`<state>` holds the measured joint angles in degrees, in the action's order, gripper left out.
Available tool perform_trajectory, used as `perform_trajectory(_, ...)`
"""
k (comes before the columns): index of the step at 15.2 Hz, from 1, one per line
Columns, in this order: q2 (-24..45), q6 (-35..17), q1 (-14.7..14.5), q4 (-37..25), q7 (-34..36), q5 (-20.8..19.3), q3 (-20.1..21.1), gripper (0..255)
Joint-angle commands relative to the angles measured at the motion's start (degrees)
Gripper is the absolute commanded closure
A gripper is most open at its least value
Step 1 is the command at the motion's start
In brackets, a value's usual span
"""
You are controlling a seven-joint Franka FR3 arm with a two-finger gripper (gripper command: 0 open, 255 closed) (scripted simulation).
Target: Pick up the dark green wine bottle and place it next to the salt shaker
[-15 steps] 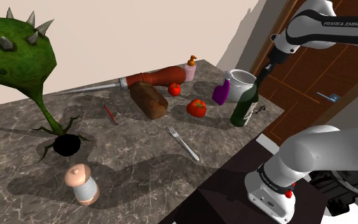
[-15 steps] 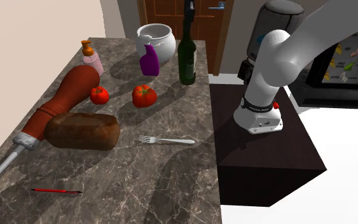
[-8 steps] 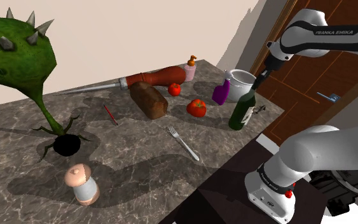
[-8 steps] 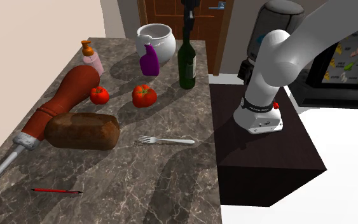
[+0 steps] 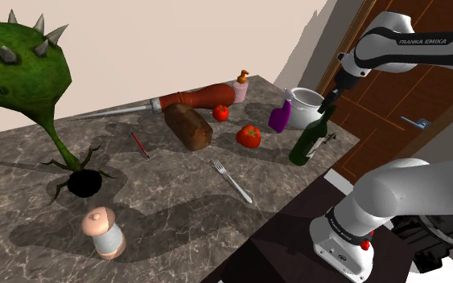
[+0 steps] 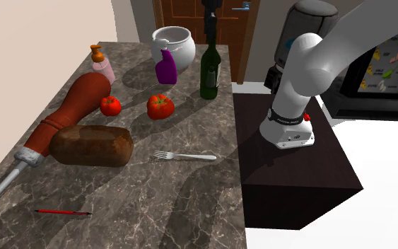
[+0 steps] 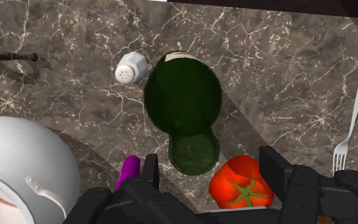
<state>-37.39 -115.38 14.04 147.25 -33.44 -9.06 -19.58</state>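
Since a second ago our all-black two-finger gripper [image 7: 211, 167] has come off the neck. Its fingers stand apart, touching nothing, either side of the mouth of the dark green glass wine bottle [image 7: 184, 105]. That bottle leans in the shoulder view, on the dark marble counter [image 5: 176, 193] — just beside the small white salt shaker [image 7: 131, 68] and near a red tomato [image 7: 241, 184].

The wine bottle [image 5: 309, 137] has tipped, neck now leaning toward one o'clock in the shoulder view — the gripper [image 5: 328, 100] shifted slightly.
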Motion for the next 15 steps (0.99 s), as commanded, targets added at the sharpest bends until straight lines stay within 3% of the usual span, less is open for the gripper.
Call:
perform_trajectory(1, 0.0, 0.0, 0.0, 0.0, 0.0, 0.0, 0.0, 0)
perform_trajectory(4, 0.0, 0.0, 0.0, 0.0, 0.0, 0.0, 0.0, 0)
perform_trajectory(8, -1.7, 7.8, -0.1, -6.1, 0.0, 0.6, 1.1, 0)
perform_trajectory(15, -1.7, 7.8, -0.1, -6.1, 0.0, 0.6, 1.1, 0)
